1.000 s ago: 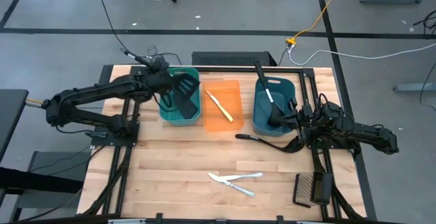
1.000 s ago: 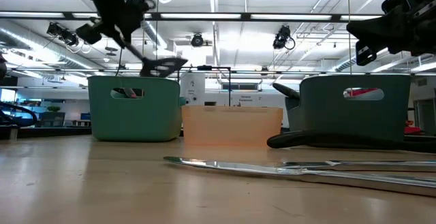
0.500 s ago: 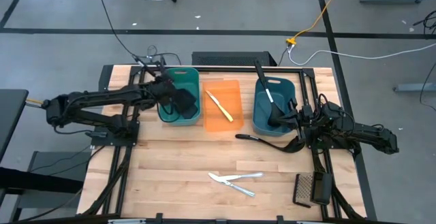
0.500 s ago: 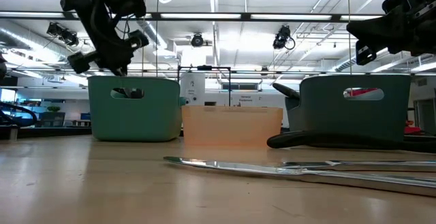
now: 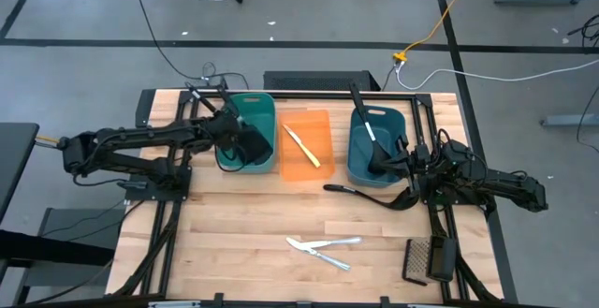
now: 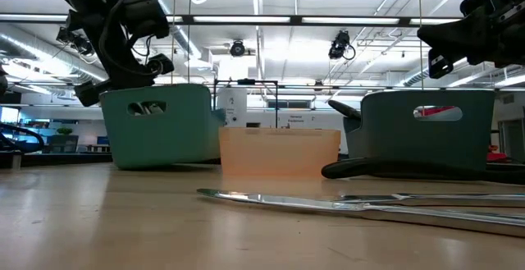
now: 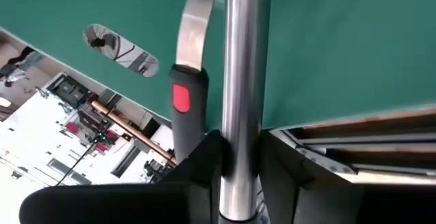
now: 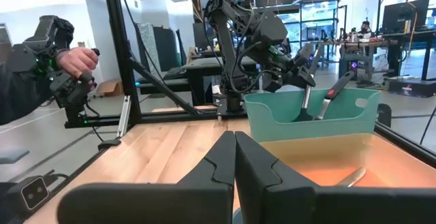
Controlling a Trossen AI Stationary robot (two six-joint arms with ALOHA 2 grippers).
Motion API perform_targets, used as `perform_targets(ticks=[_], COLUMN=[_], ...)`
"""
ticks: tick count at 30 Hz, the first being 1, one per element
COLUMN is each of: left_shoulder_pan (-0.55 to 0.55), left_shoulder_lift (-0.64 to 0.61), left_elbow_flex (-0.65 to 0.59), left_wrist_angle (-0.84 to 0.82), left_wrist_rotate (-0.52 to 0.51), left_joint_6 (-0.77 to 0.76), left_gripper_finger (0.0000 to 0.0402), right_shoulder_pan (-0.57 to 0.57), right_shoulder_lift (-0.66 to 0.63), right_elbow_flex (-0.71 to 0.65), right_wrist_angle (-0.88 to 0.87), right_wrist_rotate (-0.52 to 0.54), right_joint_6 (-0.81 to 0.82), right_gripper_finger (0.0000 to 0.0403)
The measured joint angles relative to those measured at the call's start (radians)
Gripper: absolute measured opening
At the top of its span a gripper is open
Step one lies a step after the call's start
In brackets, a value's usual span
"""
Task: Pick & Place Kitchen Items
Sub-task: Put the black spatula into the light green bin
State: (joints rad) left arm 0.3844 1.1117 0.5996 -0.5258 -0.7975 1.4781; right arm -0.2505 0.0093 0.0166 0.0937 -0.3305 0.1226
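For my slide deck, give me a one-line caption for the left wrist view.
Left gripper clamps a spatula's steel handle inside the teal tub, beside a second handle with a red mark.

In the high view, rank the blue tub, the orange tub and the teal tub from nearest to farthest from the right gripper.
From the right gripper, parked shut at the table's right side:
1. Blue tub, right beside it, a black ladle standing in it.
2. Orange tub, in the middle of the row.
3. Teal tub, far left, where the left gripper holds a spatula handle.
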Motion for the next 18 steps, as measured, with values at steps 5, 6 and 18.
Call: perform_targets(ticks=[5, 6, 18], left_shoulder_pan=[0.009, 0.009, -0.014], left_shoulder_lift=[0.001, 0.000, -0.008], left_elbow_flex=[-0.003, -0.003, 0.065], left_wrist_angle=[0.031, 0.041, 0.074], left_wrist_rotate=[0.008, -0.002, -0.106], left_joint_6=[0.009, 0.021, -0.005], left_gripper_finger=[0.0078, 0.0088, 0.0144], right_shoulder_pan=[0.000, 0.000, 0.000], right_shoulder_lift=[0.000, 0.000, 0.000], right_elbow_flex=[0.000, 0.000, 0.000], right_wrist_angle=[0.000, 0.000, -0.001], right_wrist_rotate=[0.000, 0.000, 0.000], right_joint_6=[0.008, 0.009, 0.011], right_gripper_finger=[0.0007, 0.0007, 0.0007])
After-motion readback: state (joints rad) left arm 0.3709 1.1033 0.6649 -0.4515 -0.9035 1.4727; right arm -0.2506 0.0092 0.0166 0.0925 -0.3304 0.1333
